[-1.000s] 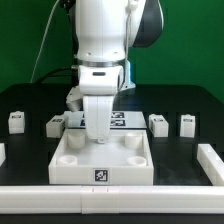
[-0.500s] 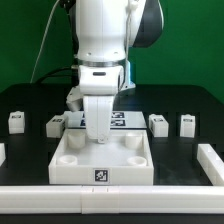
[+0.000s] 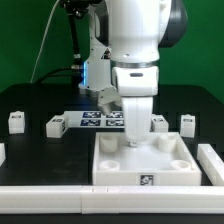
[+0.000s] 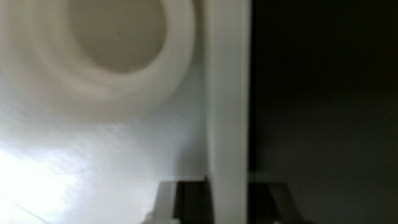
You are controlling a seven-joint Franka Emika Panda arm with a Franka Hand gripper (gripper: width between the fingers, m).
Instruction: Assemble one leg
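Note:
My gripper (image 3: 133, 140) is down at the back wall of the large white square tray (image 3: 178, 170) and is shut on that wall. In the wrist view the tray wall (image 4: 226, 100) runs straight between my two dark fingers (image 4: 180, 202), next to a round corner socket (image 4: 116, 40). The legs, small white tagged blocks, stand on the black table behind the tray: two at the exterior view's left (image 3: 15, 121) (image 3: 55, 125) and two at its right (image 3: 158, 122) (image 3: 187, 122). None of them is held.
The marker board (image 3: 97, 120) lies behind the tray, partly hidden by the arm. A low white rail runs along the front (image 3: 60, 195), with white pieces at the right edge (image 3: 211, 160) and the left edge (image 3: 2, 152).
The arm and the tray have moved together to the exterior view's right. The four legs have not moved.

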